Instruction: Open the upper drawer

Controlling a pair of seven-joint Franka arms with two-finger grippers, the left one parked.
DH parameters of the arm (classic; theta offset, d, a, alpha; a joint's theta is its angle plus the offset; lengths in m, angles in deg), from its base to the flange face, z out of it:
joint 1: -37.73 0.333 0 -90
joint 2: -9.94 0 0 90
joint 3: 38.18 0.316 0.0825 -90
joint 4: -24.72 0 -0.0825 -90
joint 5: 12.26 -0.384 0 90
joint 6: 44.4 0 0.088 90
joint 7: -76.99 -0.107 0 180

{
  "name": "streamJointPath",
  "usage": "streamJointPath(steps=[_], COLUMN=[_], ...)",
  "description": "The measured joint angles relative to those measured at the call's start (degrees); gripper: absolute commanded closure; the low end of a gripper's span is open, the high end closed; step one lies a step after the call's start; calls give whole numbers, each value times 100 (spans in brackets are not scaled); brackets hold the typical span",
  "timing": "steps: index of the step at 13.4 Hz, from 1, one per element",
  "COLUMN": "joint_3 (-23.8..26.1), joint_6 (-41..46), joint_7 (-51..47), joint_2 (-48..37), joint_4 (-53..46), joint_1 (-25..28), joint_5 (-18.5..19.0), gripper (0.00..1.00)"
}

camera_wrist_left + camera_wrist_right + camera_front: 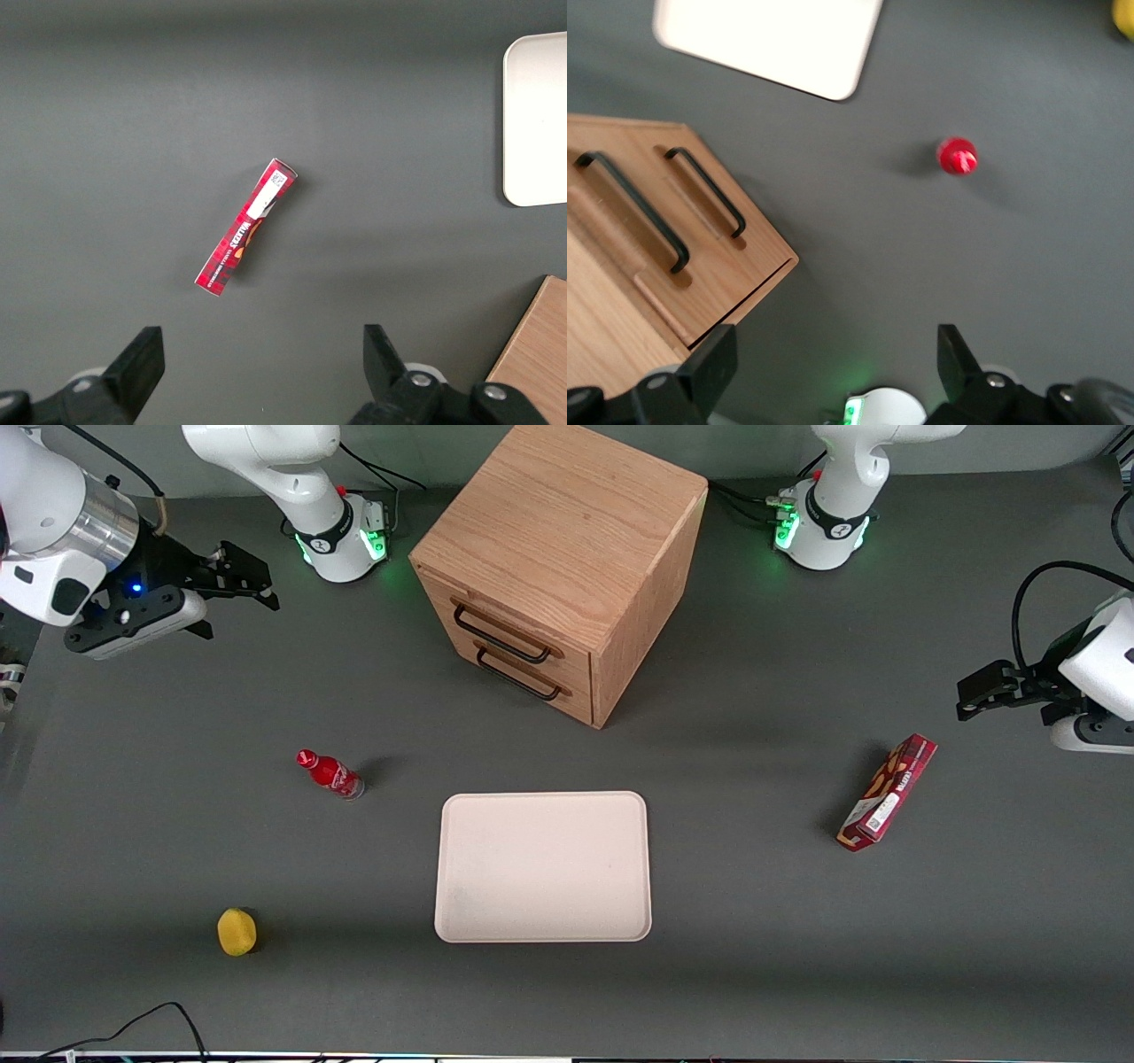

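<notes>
Gripper (252, 576): hovering with jaws spread wide, empty, toward working arm's end of tabletop (753, 850), well apart from cabinet (567, 558). Upper drawer (505, 631): sitting closed above its twin. Approach pending; next, jaws closing around black handle (500, 640).

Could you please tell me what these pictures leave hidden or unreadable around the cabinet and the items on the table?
- Drawer contents: both the upper drawer and the lower drawer are closed in every view.
- Bottle label: too small in the front view; the right wrist view shows only its cap.
- Yellow object: cut off by the edge in the right wrist view.
- Hand: open, away from the cabinet.
</notes>
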Motion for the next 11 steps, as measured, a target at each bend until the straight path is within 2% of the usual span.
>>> streamJointPath(steps=[2, 5, 11], joint_3=[541, 1335, 1703], joint_6=[-13, -277, -1083], joint_7=[213, 220, 680], joint_2=[207, 469, 1539], joint_4=[-206, -262, -260], joint_1=[45, 134, 133], joint_5=[-82, -507, -697], gripper=[0, 0, 0])
